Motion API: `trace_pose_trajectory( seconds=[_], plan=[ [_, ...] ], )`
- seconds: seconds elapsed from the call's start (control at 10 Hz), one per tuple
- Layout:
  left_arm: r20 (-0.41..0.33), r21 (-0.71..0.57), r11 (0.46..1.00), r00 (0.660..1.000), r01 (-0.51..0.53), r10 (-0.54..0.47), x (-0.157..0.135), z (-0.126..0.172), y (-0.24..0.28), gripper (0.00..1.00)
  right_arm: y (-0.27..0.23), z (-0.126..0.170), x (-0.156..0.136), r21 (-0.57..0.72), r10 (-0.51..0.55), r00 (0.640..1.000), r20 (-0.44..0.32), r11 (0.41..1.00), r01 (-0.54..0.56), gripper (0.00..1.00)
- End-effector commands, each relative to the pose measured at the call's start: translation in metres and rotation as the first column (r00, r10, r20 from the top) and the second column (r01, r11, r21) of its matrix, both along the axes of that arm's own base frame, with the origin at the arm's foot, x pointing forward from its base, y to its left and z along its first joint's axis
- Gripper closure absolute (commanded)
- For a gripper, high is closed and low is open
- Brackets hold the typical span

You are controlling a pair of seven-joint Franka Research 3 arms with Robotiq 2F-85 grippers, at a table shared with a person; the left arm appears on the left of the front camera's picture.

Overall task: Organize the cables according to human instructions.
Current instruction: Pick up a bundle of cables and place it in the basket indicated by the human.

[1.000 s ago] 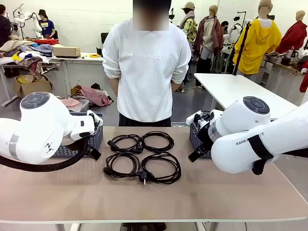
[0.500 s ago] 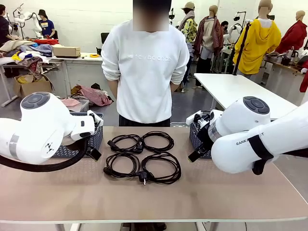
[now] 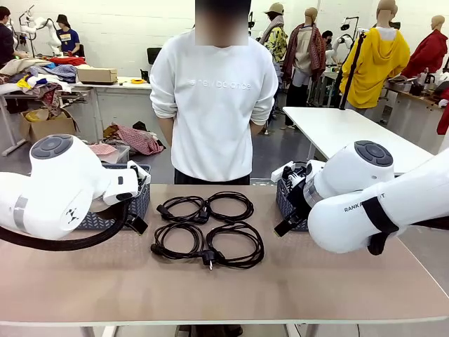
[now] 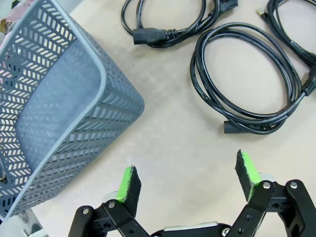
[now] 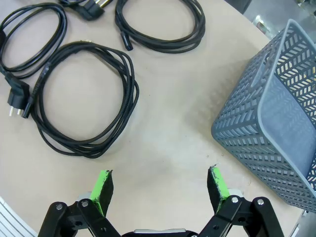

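Partly hidden, left basket (image 3: 138,202): your left arm (image 3: 63,189) covers most of this grey slotted basket from the front. In the left wrist view the basket (image 4: 64,98) runs off the picture's edge.
Left gripper (image 4: 187,175): in its wrist view the green pads stand wide apart over bare table (image 4: 173,143), with nothing in their grasp.
Person (image 3: 214,119): stands at the far side with both hands behind the back, so you cannot see them.
Right basket (image 3: 283,200): only a grey corner shows past your right arm (image 3: 337,232) from the front. In the right wrist view the basket (image 5: 266,113) is clipped at the frame.
Right gripper (image 5: 160,190): fingers spread fully, nothing between them, tan table beneath.
Cut-off cords: each wrist view shows one coil whole and clips the others at the frame.
Writing, sweatshirt (image 3: 217,84): "new balance" in pale letters across the chest.
Writing, right arm: you can read "RANK"; a black strap (image 3: 379,217) covers what follows.
Cables (image 3: 203,213): four thin black cords, each wound in a flat round loop with black plug ends, lying on the table midway between the baskets.
Layout: two loops touch side by side in the far row, and two more likewise in the near row. A two-pin plug (image 3: 208,260) points toward the robot's side at the near row's middle.
Grippers and cables: both sets of fingers are apart from the loops.
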State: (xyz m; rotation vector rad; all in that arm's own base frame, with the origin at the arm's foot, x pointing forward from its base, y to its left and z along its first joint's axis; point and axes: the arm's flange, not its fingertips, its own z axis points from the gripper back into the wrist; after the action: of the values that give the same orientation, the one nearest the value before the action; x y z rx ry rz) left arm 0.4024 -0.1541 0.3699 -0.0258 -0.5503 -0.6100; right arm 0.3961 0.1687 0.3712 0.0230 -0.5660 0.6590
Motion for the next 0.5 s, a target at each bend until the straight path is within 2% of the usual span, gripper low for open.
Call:
trace_pose_trajectory(
  seconds=[0.0,0.3,0.4],
  plan=[
    [0.000,0.000,1.000,1.000,0.000,0.000,0.000,0.000,0.000,0.00,0.000,0.000,0.000,0.000,0.000,1.000,0.000,1.000,0.000,0.00],
    [0.002,-0.019,0.996,0.996,0.091,-0.091,0.002,0.035,0.012,0.00,-0.027,0.021,0.014,0.045,0.080,0.997,0.022,0.996,-0.080,0.00],
    [0.002,-0.047,0.987,0.988,0.151,-0.151,0.000,0.053,0.016,0.00,-0.038,0.030,0.017,0.075,0.107,0.994,0.033,0.991,-0.110,0.00]
  ],
)
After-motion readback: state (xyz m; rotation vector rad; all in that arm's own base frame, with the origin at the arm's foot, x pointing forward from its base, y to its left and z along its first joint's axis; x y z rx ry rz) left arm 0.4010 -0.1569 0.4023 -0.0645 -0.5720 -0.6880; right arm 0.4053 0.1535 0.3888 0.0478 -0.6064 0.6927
